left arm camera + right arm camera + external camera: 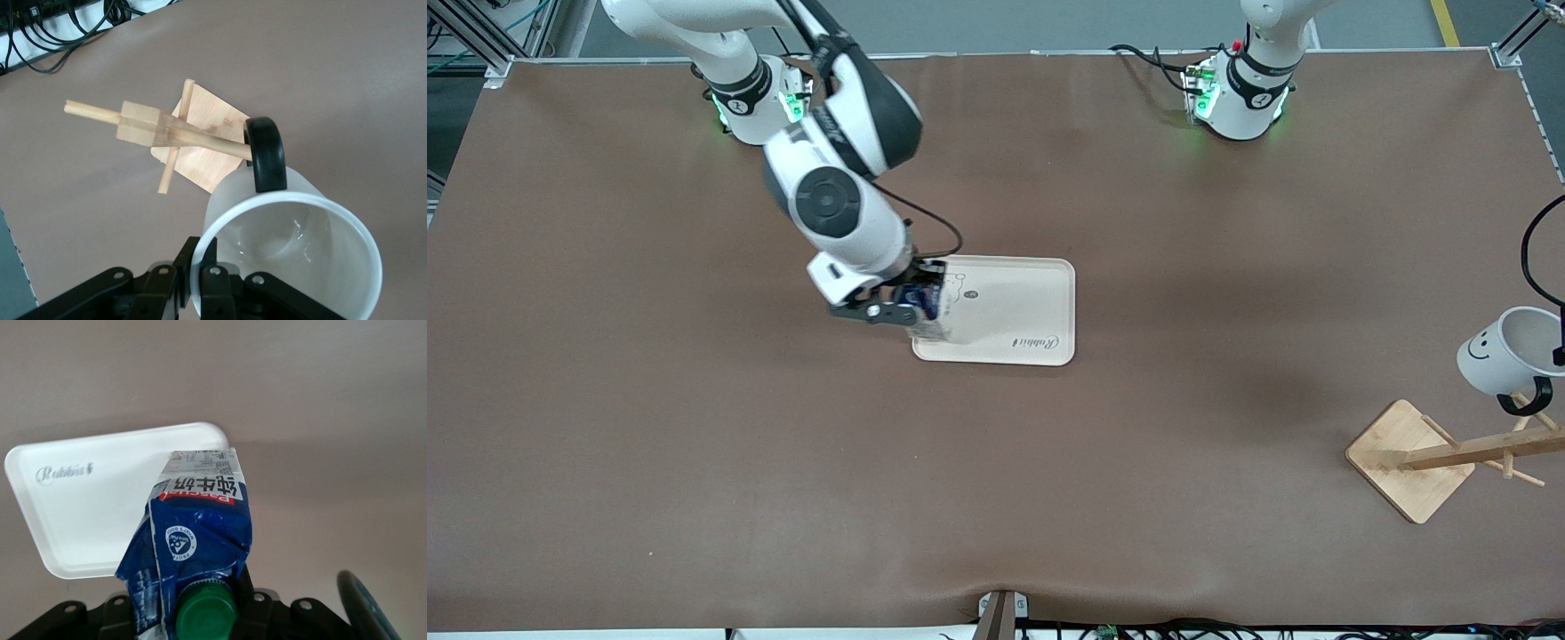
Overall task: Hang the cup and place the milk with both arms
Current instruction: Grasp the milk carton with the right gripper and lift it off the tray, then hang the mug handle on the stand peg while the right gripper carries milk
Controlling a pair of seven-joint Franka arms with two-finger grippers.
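Your right hand (911,311) is closing on the milk (927,307), over the edge of the tray (1014,311) that faces the right arm's end of the worktop (694,400). The tray is white with nothing else in it, and "Rabbit" is written in script near one corner. The carton is crumpled, green cap by the fingers, with a red band of print you can't quite read.

Over at the left arm's end, your left hand (200,293) is pinched shut on the rim of the cup (1507,351). The cup is empty, smiley showing, its black handle (267,155) touching a peg of the wooden rack (1449,453).
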